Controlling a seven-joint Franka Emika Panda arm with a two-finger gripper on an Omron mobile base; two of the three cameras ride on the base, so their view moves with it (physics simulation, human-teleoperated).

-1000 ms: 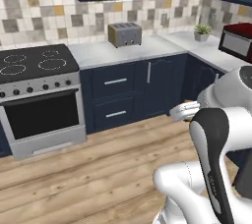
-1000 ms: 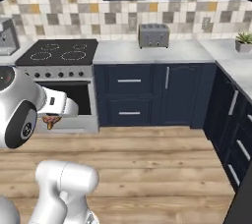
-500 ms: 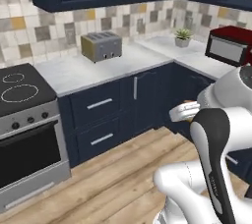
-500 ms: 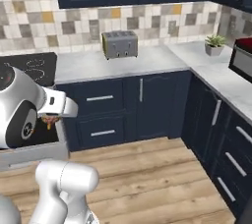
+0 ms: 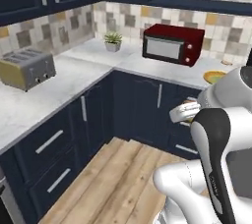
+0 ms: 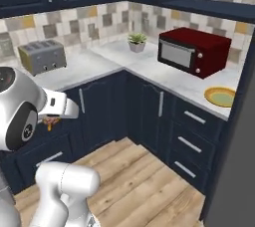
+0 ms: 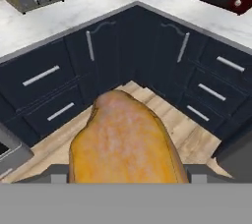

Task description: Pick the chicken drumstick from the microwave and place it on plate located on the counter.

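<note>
The golden-brown chicken drumstick point(image 7: 123, 142) looms large at the bottom of the hand view, held between the fingers. My gripper point(image 6: 51, 120) is shut on it, carried in the air in front of the navy drawers, and a sliver of the drumstick point(image 6: 50, 121) peeks out under the white hand. In the left base view the gripper point(image 5: 183, 114) hangs near the arm's upper link. The yellow-rimmed plate point(image 6: 220, 96) lies on the white marble counter point(image 6: 169, 76) to the right of the red appliance; the plate point(image 5: 215, 76) is far from the gripper. The microwave is in view.
A dark red appliance point(image 6: 194, 51) with a silver-framed window stands on the counter by the plate. A potted plant point(image 6: 137, 42) sits in the corner and a silver toaster point(image 6: 42, 56) further left. A tall dark panel point(image 6: 234, 146) rises at the right edge. Wooden floor point(image 5: 123, 179) lies below.
The whole picture has swung as the base turned: the stove mostly left the views, and the red appliance and the yellow-rimmed plate came in. The drumstick stays in the gripper.
</note>
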